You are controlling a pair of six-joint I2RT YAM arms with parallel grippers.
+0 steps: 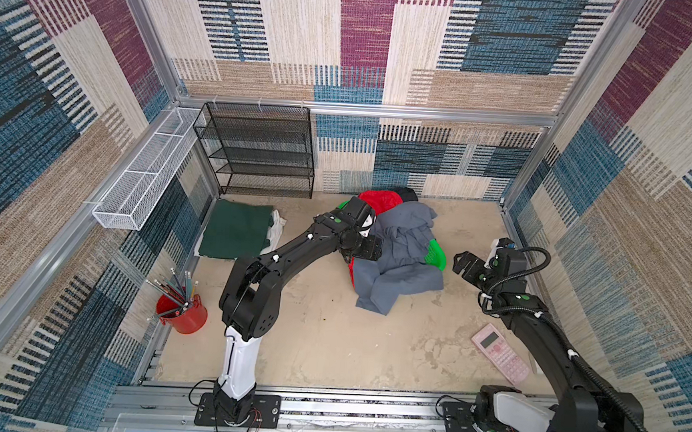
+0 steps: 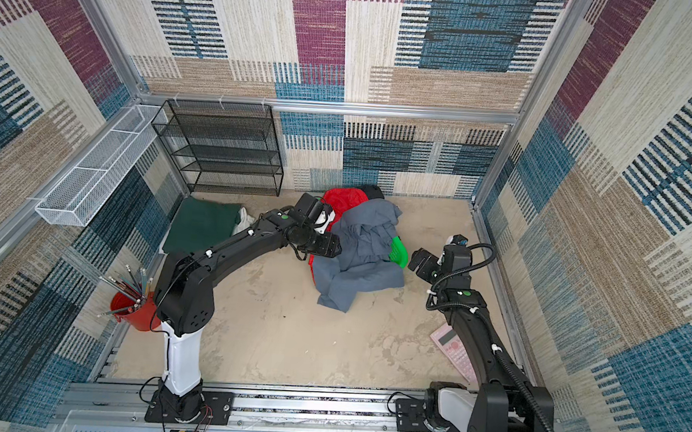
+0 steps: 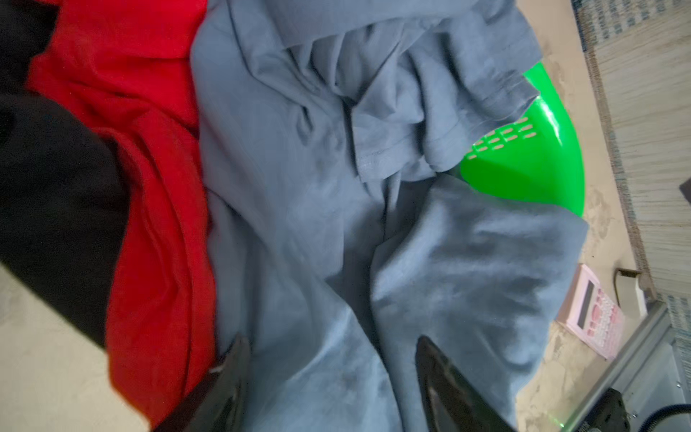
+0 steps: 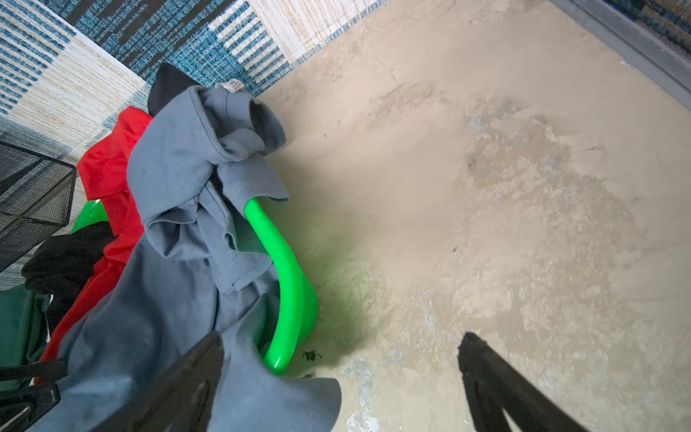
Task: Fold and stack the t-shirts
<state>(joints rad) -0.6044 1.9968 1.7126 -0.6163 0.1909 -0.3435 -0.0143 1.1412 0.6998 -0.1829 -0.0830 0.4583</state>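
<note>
A slate grey t-shirt (image 1: 400, 254) (image 2: 367, 243) lies crumpled over a green basket (image 1: 435, 254) (image 4: 288, 280), on top of a red t-shirt (image 1: 381, 198) (image 3: 149, 187) and a black t-shirt (image 1: 410, 193) (image 3: 56, 187). At the left a folded dark green t-shirt (image 1: 236, 234) rests on a white one (image 1: 279, 225). My left gripper (image 1: 375, 254) (image 3: 332, 340) presses into the grey t-shirt (image 3: 299, 224), jaws apart, with a fold of the cloth between them. Right of the basket my right gripper (image 1: 459, 264) (image 4: 342, 340) hangs open and empty above the floor.
A black mesh shelf (image 1: 261, 152) stands at the back left, with a white wire tray (image 1: 147, 174) on the left wall. A red cup of pencils (image 1: 183, 310) sits front left. A pink calculator (image 1: 499, 353) lies front right, beside the right arm.
</note>
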